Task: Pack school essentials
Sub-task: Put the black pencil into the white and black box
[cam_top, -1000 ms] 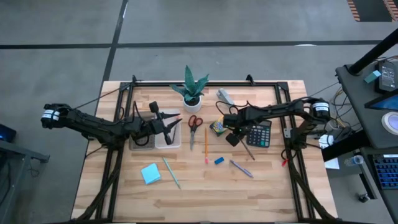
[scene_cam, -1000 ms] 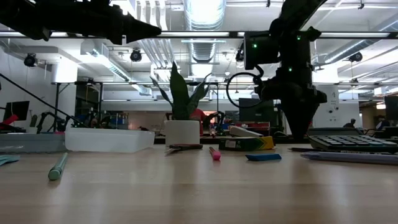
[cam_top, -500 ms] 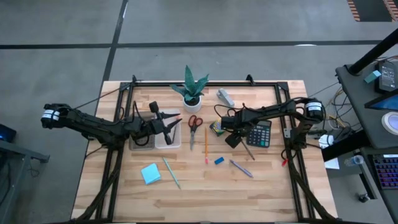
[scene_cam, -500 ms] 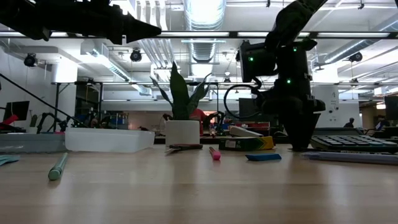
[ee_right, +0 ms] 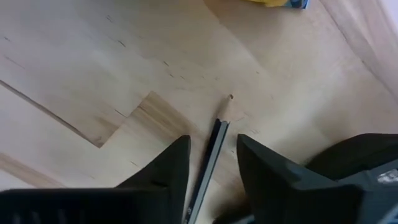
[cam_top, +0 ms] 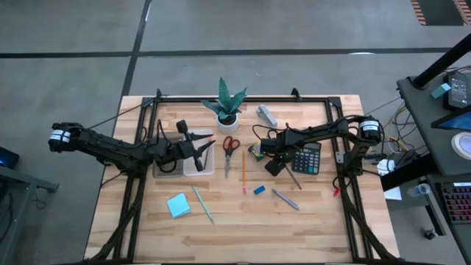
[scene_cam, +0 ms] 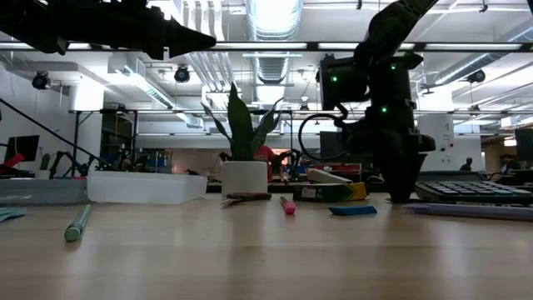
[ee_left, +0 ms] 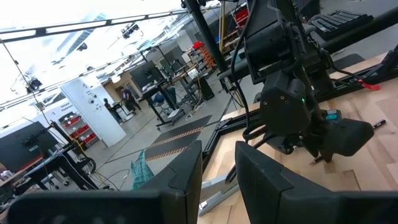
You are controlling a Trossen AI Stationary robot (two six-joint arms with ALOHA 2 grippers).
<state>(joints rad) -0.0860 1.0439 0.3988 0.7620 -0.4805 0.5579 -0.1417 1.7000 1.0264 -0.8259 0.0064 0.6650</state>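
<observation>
1. The right gripper (ee_right: 211, 163) was down at the table (cam_top: 221, 232), beside the calculator (cam_top: 306, 158) and near the crayon box (cam_top: 256, 151).
2. Its fingers (ee_right: 163, 167) stood narrowly apart, straddling a dark pencil (ee_right: 211, 146) lying on the wood; I could not tell whether they gripped it.
3. The left gripper (cam_top: 208, 145) hung above the clear tray (cam_top: 184, 166), fingers (ee_left: 177, 177) slightly apart, holding nothing.
4. Scissors (cam_top: 229, 149), eraser (cam_top: 259, 190), notepad (cam_top: 177, 205) and pens (cam_top: 285, 199) lay scattered on the table.
5. The plant (cam_top: 227, 103) stood at the far edge.
</observation>
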